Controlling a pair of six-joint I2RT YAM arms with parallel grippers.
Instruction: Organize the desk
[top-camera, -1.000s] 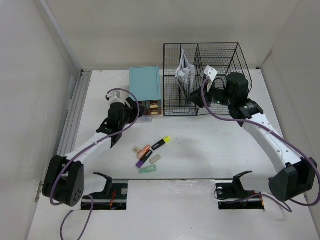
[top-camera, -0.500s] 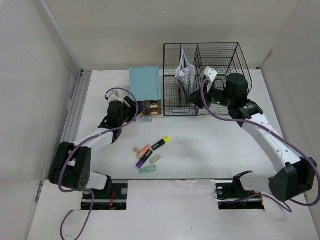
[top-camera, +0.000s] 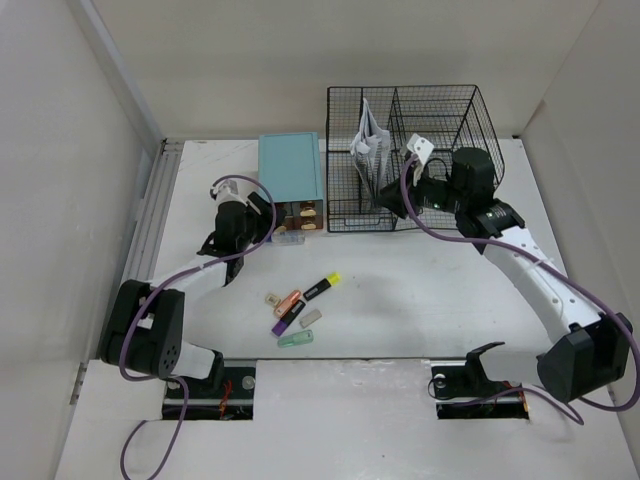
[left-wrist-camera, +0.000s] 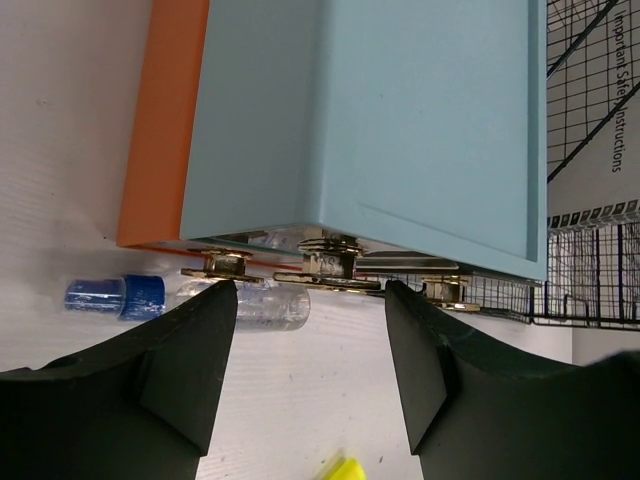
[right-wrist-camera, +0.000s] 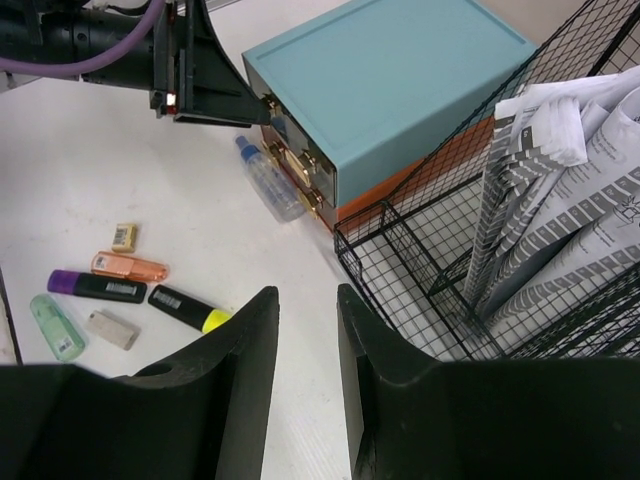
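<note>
Jaws wide and empty, my left gripper (left-wrist-camera: 310, 292) has edged up to the teal drawer box (top-camera: 290, 168) at upper centre of the white desk (top-camera: 430, 300) filling the frame, seemingly to stow the pens (top-camera: 300, 310) strewn mid-frame; my right gripper (right-wrist-camera: 305, 300) hangs narrowly parted, empty

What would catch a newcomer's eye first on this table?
Probably the teal-topped drawer box at the back of the desk, with the left gripper open right in front of its brass handles. Beside it stands a black wire rack holding folded papers, the right gripper hovering at its front. Nearer the arms lies a small scatter of coloured highlighters.
</note>
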